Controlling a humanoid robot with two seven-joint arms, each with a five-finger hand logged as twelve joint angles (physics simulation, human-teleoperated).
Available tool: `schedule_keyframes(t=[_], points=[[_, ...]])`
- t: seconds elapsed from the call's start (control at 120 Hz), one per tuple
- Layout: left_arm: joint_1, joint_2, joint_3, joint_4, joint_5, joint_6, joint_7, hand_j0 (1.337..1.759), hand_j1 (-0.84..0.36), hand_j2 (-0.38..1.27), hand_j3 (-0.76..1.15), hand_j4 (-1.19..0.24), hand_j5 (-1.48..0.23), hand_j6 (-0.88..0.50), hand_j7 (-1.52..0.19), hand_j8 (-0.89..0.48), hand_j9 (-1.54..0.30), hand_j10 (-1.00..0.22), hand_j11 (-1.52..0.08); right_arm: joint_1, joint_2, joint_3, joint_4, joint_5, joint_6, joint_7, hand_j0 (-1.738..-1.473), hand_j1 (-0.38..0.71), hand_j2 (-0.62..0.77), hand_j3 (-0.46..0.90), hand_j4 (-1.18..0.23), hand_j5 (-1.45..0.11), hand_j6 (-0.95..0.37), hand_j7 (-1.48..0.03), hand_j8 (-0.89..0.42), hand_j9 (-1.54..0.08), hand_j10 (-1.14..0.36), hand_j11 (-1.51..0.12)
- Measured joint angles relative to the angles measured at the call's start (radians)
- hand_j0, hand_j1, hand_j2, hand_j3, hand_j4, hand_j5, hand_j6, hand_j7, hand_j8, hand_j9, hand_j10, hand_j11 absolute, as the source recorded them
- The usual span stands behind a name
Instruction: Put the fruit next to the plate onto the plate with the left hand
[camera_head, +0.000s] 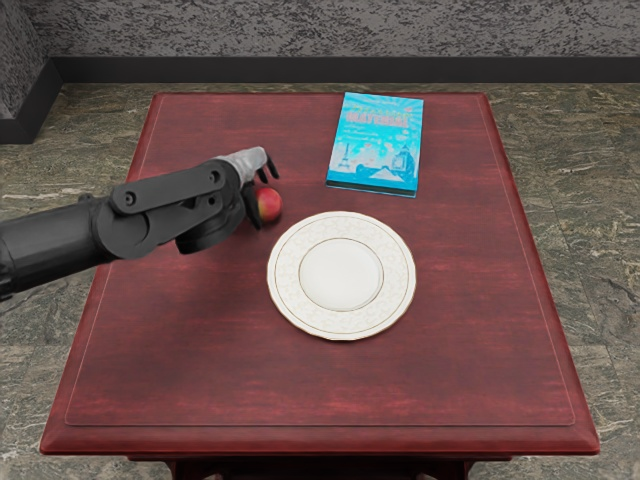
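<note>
**A:** Stone-patterned floor (585, 150), a rough grey wall (300, 25) at the back, and a dark red wooden table (200, 340) filling most of the view. What's on it?

**B:** A white plate (290, 300) with a pale patterned rim sits near the middle, and nothing is on it. A teal paperback book (376, 142) lies flat beyond it, well apart. The red apple (270, 204) is just beside the plate's upper-left rim, off the plate.

**A:** And the robot?

**B:** Only the left arm shows, coming in from the left edge. The left hand (232, 195) is at the apple, with its fingers (262, 166) open around the top and far side, so about half the fruit is hidden behind the palm. I read that as a reach for the apple, not yet a grip. The apple still rests on the wood.

**A:** So which step is this?

**B:** I'd say the reach. The carry to the plate isn't done yet.

**A:** What does the next move need?

**B:** Closing the fingers on the apple, then a lift clear of the tabletop and high enough to pass over the rim. Then a short move right and toward the camera to the plate's flat centre. The hand should lower the apple before it opens, because a round apple let go early could roll off the plate.
</note>
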Motion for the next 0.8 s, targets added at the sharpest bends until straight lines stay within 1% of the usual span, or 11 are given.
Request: schedule_keyframes(t=[0.183,0.267,0.375,0.442,0.517,0.617,0.708,0.8], points=[[0.001,0.000,0.000,-0.005,-0.002,-0.001,0.000,1.657,-0.19,0.10,0.00,-0.47,-0.61,-0.47,-0.61,-0.47,-0.61,-0.47,-0.61,0.000,0.000,0.000,0.000,0.000,0.000,0.000,-1.658,-0.35,0.00,0.00,0.00,0.00,0.00,0.00,0.00,0.00,0.00,0.00],[0.000,0.000,0.000,-0.007,-0.005,-0.002,0.000,1.657,-0.22,0.15,0.00,-0.51,-0.67,-0.43,-0.67,-0.52,-0.67,-0.51,-0.67,0.000,0.000,0.000,0.000,0.000,0.000,0.000,-1.658,-0.35,0.00,0.00,0.00,0.00,0.00,0.00,0.00,0.00,0.00,0.00],[0.000,0.000,0.000,-0.008,-0.006,-0.003,0.000,1.656,-0.24,0.24,0.00,-0.57,-0.74,-0.41,-0.75,-0.49,-0.75,-0.57,-0.75,0.000,0.000,0.000,0.000,0.000,0.000,0.000,-1.658,-0.35,0.00,0.00,0.00,0.00,0.00,0.00,0.00,0.00,0.00,0.00],[0.000,0.000,0.000,-0.009,-0.007,-0.003,0.000,1.656,-0.24,0.25,0.00,-0.59,-0.78,-0.39,-0.79,-0.47,-0.79,-0.60,-0.79,0.000,0.000,0.000,0.000,0.000,0.000,0.000,-1.658,-0.35,0.00,0.00,0.00,0.00,0.00,0.00,0.00,0.00,0.00,0.00],[0.001,0.000,0.000,-0.009,-0.007,-0.004,0.000,1.655,-0.24,0.25,0.00,-0.58,-0.82,-0.38,-0.83,-0.46,-0.83,-0.62,-0.83,0.000,0.000,0.000,0.000,0.000,0.000,0.000,-1.658,-0.35,0.00,0.00,0.00,0.00,0.00,0.00,0.00,0.00,0.00,0.00],[0.004,0.000,0.000,-0.010,-0.004,-0.003,0.001,1.654,-0.22,0.27,0.00,-0.61,-0.84,-0.38,-0.85,-0.46,-0.87,-0.65,-0.86,0.000,0.000,0.000,0.000,0.000,0.000,0.000,-1.658,-0.35,0.00,0.00,0.00,0.00,0.00,0.00,0.00,0.00,0.00,0.00],[0.008,0.000,0.000,-0.009,-0.003,-0.003,0.001,1.654,-0.20,0.31,0.00,-0.65,-0.86,-0.42,-0.87,-0.48,-0.89,-0.67,-0.88,0.000,0.000,0.000,0.000,0.000,0.000,0.000,-1.658,-0.35,0.00,0.00,0.00,0.00,0.00,0.00,0.00,0.00,0.00,0.00],[0.002,0.000,0.001,-0.008,-0.009,-0.005,0.001,1.654,-0.23,0.38,0.00,-0.64,-0.89,-0.39,-0.90,-0.47,-0.91,-0.69,-0.90,0.000,0.000,0.000,0.000,0.000,0.000,0.000,-1.658,-0.35,0.00,0.00,0.00,0.00,0.00,0.00,0.00,0.00,0.00,0.00]])
